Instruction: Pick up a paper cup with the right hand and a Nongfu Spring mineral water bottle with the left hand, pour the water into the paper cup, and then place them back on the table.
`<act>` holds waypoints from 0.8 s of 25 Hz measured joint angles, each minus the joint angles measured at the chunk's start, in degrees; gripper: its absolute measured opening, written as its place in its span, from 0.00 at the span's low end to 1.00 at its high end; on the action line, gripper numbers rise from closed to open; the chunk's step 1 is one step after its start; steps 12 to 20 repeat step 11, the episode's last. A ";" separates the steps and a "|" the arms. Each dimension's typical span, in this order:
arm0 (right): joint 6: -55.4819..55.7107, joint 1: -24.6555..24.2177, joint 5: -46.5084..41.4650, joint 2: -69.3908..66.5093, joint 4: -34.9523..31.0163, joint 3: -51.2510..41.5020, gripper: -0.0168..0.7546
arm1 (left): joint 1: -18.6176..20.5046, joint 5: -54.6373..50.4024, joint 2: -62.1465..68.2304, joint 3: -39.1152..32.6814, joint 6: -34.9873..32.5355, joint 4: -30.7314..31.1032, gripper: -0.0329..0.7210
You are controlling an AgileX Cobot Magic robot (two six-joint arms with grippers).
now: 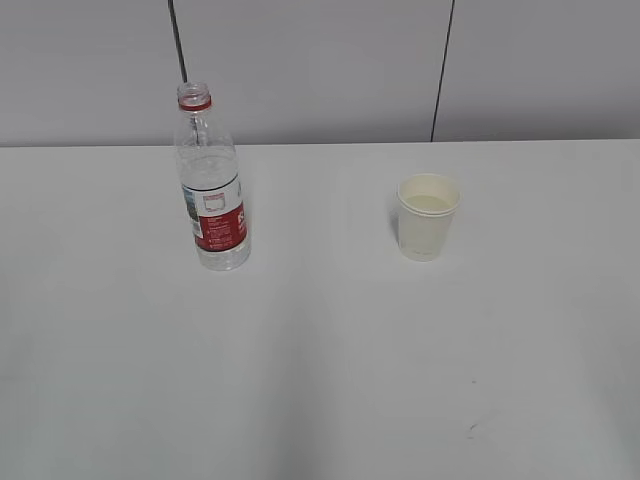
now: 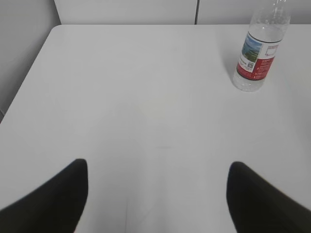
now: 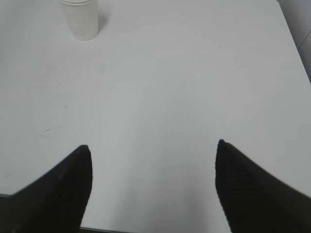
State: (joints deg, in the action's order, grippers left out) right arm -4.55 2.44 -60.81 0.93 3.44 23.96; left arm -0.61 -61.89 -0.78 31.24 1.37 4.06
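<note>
**White table, both pincers wide apart and empty**

White and flat, the plain table (image 1: 320, 380) carries both task things upright and well apart. The tall clear plastic Nongfu Spring mineral water bottle (image 1: 211, 180), capless with a red neck ring and red-and-white label, stands on the left; the small tapered white paper cup (image 1: 428, 216) stands on the right, with no water to be seen inside it.

Neither arm shows in the exterior view. The left pincer (image 2: 158, 194) has its black fingers spread wide with nothing between them; the bottle (image 2: 260, 53) lies ahead and off to its right, long axis vertical. The right pincer (image 3: 153, 187) is likewise spread and empty; the cup (image 3: 81, 18) lies far ahead and to its left.

Each thing sits on its own arm's side, so no crossing seems needed: each pincer would have to travel forward and inward toward the table's middle.
</note>
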 joint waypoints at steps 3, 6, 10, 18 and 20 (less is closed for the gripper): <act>0.00 0.00 0.00 0.00 -0.49 0.00 0.78 | 0.00 0.00 0.00 0.00 0.00 0.00 0.74; 0.00 0.00 0.04 0.00 -0.57 0.00 0.78 | 0.00 0.00 0.00 0.00 0.00 0.00 0.74; 0.00 0.00 0.04 0.00 -0.61 0.00 0.78 | 0.07 0.00 0.00 0.00 0.00 0.00 0.74; 0.04 0.00 0.04 0.00 -0.61 0.00 0.78 | 0.07 0.00 0.00 0.00 0.00 0.00 0.74; 0.04 0.00 0.04 0.00 -0.61 0.00 0.78 | 0.07 0.00 0.00 0.00 0.00 0.00 0.74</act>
